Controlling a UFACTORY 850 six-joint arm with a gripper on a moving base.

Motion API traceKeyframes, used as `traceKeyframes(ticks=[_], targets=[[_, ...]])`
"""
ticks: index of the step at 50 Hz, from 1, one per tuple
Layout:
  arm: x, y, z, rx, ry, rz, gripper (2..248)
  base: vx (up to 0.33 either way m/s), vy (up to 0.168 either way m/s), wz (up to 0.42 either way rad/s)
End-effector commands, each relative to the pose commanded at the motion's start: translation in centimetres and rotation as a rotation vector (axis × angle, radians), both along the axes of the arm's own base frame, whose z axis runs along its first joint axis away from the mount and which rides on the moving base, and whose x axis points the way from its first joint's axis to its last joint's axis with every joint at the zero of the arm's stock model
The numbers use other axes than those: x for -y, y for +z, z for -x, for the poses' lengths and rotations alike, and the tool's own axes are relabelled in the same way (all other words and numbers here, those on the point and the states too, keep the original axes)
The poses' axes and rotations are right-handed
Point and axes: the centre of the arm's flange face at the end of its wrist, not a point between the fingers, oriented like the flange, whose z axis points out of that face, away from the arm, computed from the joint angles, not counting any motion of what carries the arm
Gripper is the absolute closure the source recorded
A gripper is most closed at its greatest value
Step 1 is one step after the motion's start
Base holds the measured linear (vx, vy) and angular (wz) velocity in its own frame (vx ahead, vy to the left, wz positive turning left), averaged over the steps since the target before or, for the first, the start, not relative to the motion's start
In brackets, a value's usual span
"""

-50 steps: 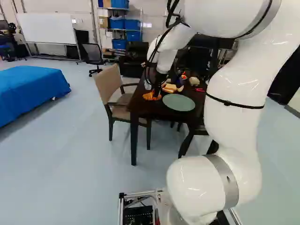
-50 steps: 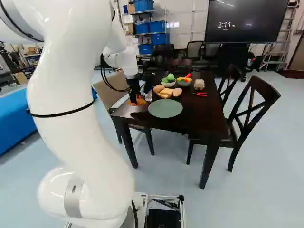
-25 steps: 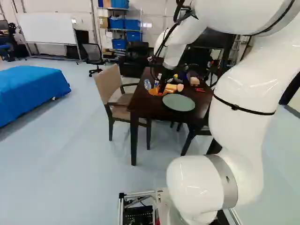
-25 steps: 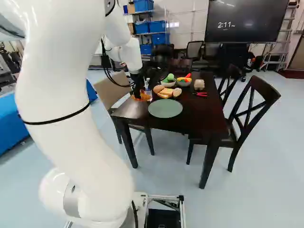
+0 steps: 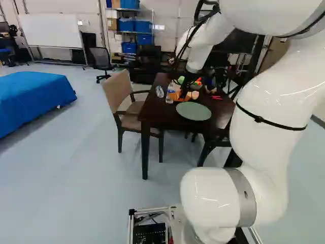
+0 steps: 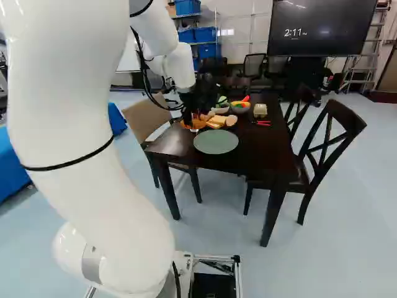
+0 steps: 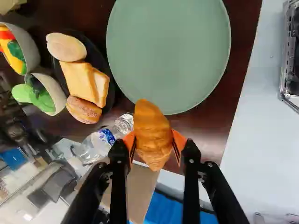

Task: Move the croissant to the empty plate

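A croissant hangs in the grip of a robot's black pincer over a dark dining table, to the left of a pale green plate and slightly to its far side. Both orange pads of the pincer press the pastry from opposite sides, one end pointing toward the plate. That tip overlaps the plate's rim in the wrist view; the two do not touch. A clear water bottle stands just beyond the pincer's grip on the far side. Farther across the table, a dark plate carries sliced bread and rolls, with two bowls of colorful food behind it. A tan chair stands at the left, dark wooden chairs at the right.
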Motion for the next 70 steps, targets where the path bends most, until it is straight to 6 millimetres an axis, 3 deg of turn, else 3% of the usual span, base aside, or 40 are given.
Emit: traceKeyframes(ticks=[15,35,70], targets=[[2.8,-0.1,0.1,-0.002,-0.052,0.000,132,0.000,0.000,0.000],[6.2,-2.6,-1.7,-0.040,-0.108,-0.008,132,0.000,0.000,0.000],[6.7,-7.1,-3.4,-0.114,-0.108,-0.022,132,0.000,0.000,0.000]])
